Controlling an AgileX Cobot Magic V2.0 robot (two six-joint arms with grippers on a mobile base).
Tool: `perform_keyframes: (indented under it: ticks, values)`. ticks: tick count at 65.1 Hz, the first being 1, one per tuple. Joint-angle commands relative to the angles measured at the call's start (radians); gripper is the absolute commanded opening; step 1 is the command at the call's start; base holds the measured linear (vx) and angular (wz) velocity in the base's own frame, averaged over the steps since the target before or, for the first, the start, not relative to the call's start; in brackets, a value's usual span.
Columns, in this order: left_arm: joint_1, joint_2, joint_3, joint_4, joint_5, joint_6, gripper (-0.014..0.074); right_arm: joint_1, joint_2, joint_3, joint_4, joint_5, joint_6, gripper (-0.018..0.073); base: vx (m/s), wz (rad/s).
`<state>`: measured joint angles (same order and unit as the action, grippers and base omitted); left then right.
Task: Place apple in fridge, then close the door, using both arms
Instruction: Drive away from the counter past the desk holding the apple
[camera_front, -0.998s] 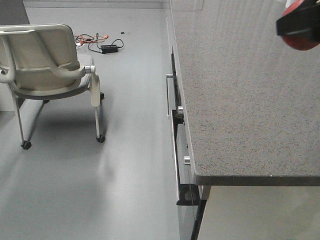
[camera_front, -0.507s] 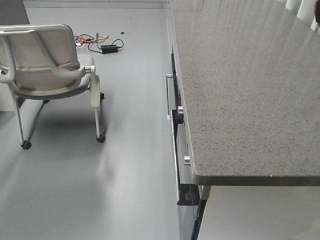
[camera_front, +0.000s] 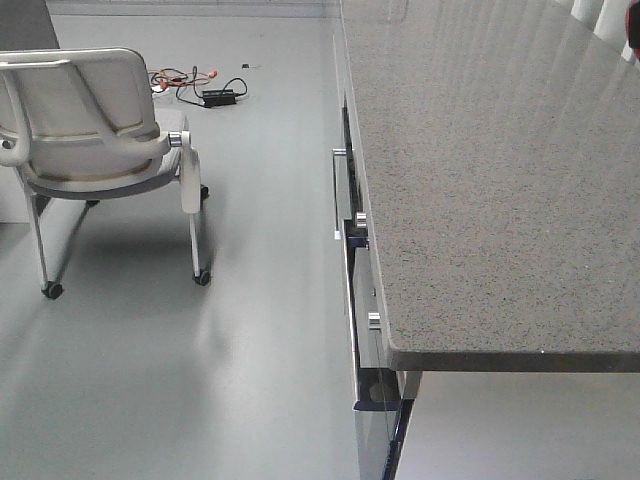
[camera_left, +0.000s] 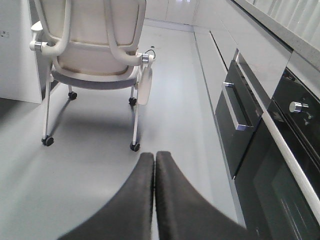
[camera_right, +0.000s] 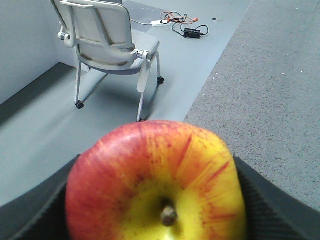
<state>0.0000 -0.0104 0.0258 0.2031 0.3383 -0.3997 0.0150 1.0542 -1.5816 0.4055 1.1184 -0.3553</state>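
Observation:
The apple (camera_right: 155, 182), red with a yellow patch round its stem, fills the lower part of the right wrist view. My right gripper (camera_right: 156, 205) is shut on it, with one dark finger (camera_right: 32, 215) to its left and the other on its right. It hangs above the edge of the grey stone counter (camera_right: 270, 100). In the front view only a red sliver of the apple (camera_front: 635, 40) shows at the right border. My left gripper (camera_left: 154, 157) is shut and empty, low above the floor. The fridge and its door are out of view.
A white chair (camera_front: 95, 130) on castors stands on the floor at the left, with cables (camera_front: 200, 88) behind it. Dark oven fronts with a metal handle (camera_left: 235, 107) run under the counter (camera_front: 480, 180) on the right.
The right gripper with the apple has moved right, almost wholly out of the front view. The chair and counter have not moved.

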Motion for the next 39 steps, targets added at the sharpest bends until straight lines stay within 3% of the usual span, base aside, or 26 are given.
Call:
perform_keyframes:
  ticks: [1,39]
  values:
    - [0.000,-0.016,0.028,0.004,-0.070,-0.008,-0.0008,-0.003,-0.008,-0.029,0.026,-0.076,-0.010,-0.0011,0.00,0.00]
    - [0.000,-0.016,0.028,0.004,-0.070,-0.008,-0.0008,-0.003,-0.008,-0.029,0.026,-0.076,-0.010,-0.0011,0.00,0.01]
